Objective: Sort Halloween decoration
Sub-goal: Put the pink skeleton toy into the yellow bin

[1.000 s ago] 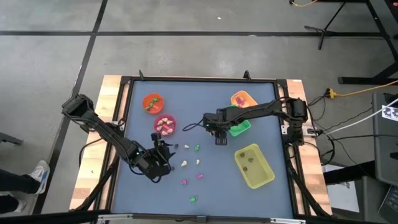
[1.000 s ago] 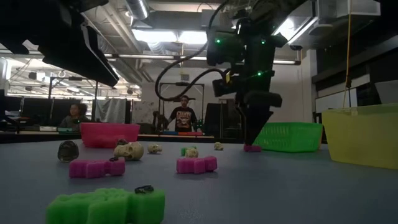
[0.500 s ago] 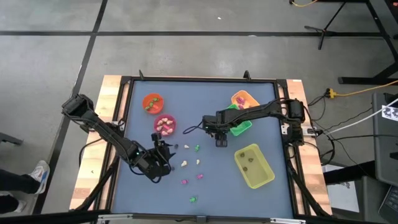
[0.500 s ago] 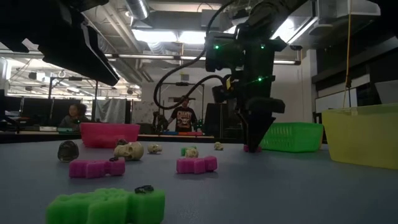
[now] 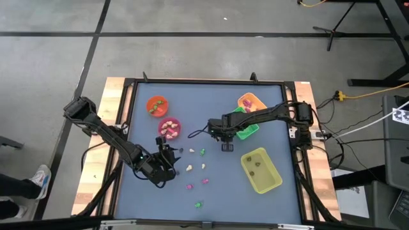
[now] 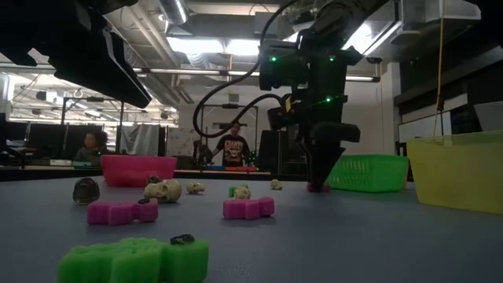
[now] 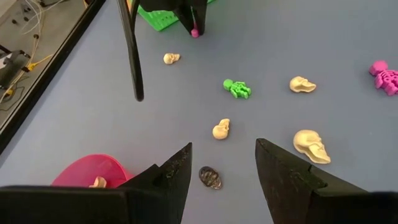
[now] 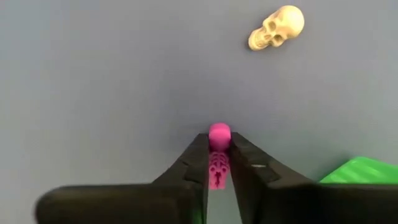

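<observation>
Small Halloween decorations lie loose on the blue table: cream skulls [image 7: 221, 129] [image 7: 311, 146], a green skeleton [image 7: 237, 88], a dark skull [image 7: 210, 177] and pink skeletons [image 6: 247, 207]. My right gripper [image 8: 218, 146] stands mid-table beside the green tray [image 5: 246, 131], shut on a pink skeleton [image 8: 219, 134]. My left gripper [image 7: 222, 149] hovers open at the near left by the pink cup [image 5: 169, 128], above the dark skull. My right gripper pinches the pink skeleton's body [image 8: 217, 171] between its two fingers, which point down from above. The round head [image 8: 219, 132] sticks out past the fingertips. In the low view the skeleton [image 6: 317, 188] sits at table level under the fingertips.
An orange cup [image 5: 156, 105] stands at the far left. An orange tray [image 5: 249, 102] sits behind the green one, and a yellow tray [image 5: 261, 170] lies at the near right. People show in the room beyond the table.
My right gripper has sunk a little toward the pink skeleton on the table.
</observation>
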Robot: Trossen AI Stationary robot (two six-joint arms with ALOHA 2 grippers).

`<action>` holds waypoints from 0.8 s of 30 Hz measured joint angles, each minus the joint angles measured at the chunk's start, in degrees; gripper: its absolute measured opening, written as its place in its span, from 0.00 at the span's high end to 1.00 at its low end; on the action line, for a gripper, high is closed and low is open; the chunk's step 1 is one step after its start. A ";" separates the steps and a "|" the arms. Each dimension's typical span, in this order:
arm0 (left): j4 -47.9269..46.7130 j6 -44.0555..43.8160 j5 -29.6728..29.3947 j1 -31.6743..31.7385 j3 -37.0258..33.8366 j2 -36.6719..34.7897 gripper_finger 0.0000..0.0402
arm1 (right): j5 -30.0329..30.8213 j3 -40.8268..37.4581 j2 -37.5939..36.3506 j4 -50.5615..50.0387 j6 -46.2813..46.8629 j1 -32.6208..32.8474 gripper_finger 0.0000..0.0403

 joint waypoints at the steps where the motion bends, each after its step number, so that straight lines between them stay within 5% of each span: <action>1: 0.00 0.00 0.02 0.00 0.00 0.00 0.60 | 0.12 0.00 0.00 0.00 0.00 0.00 0.89; 13: 0.00 0.07 0.00 0.00 0.00 0.00 0.60 | 0.20 0.49 0.01 -0.84 0.02 -0.02 0.90; 24: -0.01 0.05 0.00 0.00 0.00 0.02 0.60 | -1.66 12.79 0.04 -14.92 -0.62 -0.04 0.90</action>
